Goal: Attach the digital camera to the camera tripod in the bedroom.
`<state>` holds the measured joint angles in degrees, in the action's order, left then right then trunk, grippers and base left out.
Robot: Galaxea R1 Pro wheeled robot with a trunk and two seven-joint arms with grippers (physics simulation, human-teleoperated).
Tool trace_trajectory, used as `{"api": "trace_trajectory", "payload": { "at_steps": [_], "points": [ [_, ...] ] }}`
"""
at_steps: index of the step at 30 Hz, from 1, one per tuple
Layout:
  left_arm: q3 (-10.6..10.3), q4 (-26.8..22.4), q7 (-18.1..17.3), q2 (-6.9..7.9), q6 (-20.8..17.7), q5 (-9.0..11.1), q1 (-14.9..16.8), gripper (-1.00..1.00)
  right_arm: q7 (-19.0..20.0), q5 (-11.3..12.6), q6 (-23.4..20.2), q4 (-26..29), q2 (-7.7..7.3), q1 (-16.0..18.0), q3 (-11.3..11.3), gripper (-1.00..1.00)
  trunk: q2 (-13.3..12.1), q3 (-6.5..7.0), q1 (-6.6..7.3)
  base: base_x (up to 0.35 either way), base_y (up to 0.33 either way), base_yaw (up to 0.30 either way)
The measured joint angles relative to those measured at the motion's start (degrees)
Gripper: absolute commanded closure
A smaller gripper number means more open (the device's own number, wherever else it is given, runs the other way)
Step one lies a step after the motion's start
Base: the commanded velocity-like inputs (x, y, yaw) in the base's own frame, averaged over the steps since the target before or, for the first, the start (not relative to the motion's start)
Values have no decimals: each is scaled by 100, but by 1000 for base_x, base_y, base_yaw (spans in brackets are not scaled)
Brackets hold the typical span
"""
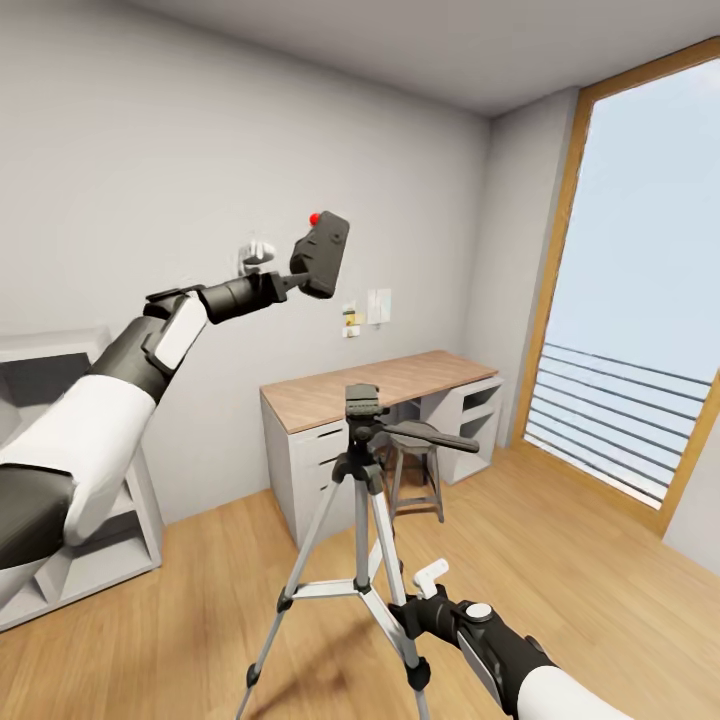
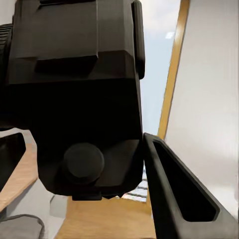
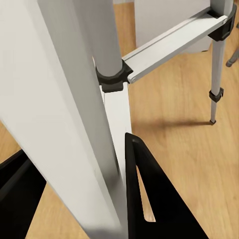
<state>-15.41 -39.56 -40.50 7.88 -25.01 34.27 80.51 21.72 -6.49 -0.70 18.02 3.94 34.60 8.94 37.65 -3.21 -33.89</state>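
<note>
Digital camera [image 1: 322,252] in left pincer [image 1: 287,279], lens hidden.

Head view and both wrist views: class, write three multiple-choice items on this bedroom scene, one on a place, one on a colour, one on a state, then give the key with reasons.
1. Where is the digital camera?
A. mounted on the tripod head
B. held up in the air, above and left of the camera tripod
C. on the desk

2. What colour is the button on the digital camera?
A. red
B. green
C. white

3. What is the right gripper doing?
A. hanging free over the floor
B. holding a stool
C. closed round a tripod leg

Key: 1 B, the left gripper holds it high before the wall. 2 A, a red dot sits at its top corner. 3 C, the right wrist view shows its fingers on either side of a silver leg.
</note>
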Motion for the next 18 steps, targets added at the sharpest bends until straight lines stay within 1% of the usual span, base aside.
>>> {"api": "trace_trajectory", "payload": {
  "at_steps": [1,2,4,6,8,9,12,13,14,17,18],
  "points": [
    [2,133,9,4,55,27,0,100,-1,-6,0,-1,0,0,-7,100,-1,0,0,0,0,0],
    [0,390,20,9,171,32,0,100,0,2,0,1,0,0,1,100,0,0,0,0,0,0],
    [6,620,-15,6,270,68,1,100,-1,-1,0,0,0,-1,-4,100,0,0,0,0,0,0],
    [5,793,-65,-3,352,43,1,100,-1,-2,0,0,0,-1,-5,100,0,0,0,0,0,0],
    [-11,824,-85,-4,372,35,1,100,0,-3,0,0,0,-1,-5,100,1,1,0,0,0,0],
    [-69,816,-107,-1,381,2,1,100,2,-4,0,0,0,-1,-7,100,0,0,0,0,0,0],
    [-342,678,-195,23,299,-177,1,100,4,-5,-1,0,0,-1,-9,100,1,0,0,0,0,0],
    [-428,601,-230,35,236,-250,1,100,3,-6,-1,0,0,-1,-10,100,1,0,0,0,0,0],
    [-573,396,-322,70,33,-425,4,100,4,-6,-1,0,0,-2,-9,100,1,1,0,0,0,0],
    [-704,7,-488,138,-446,-821,7,100,4,-6,-1,1,0,-1,-9,100,1,1,0,0,0,0],
    [-755,-244,-589,171,-807,-1151,9,100,5,-6,-1,1,0,-2,-10,100,1,1,0,0,0,0]
  ]
}}
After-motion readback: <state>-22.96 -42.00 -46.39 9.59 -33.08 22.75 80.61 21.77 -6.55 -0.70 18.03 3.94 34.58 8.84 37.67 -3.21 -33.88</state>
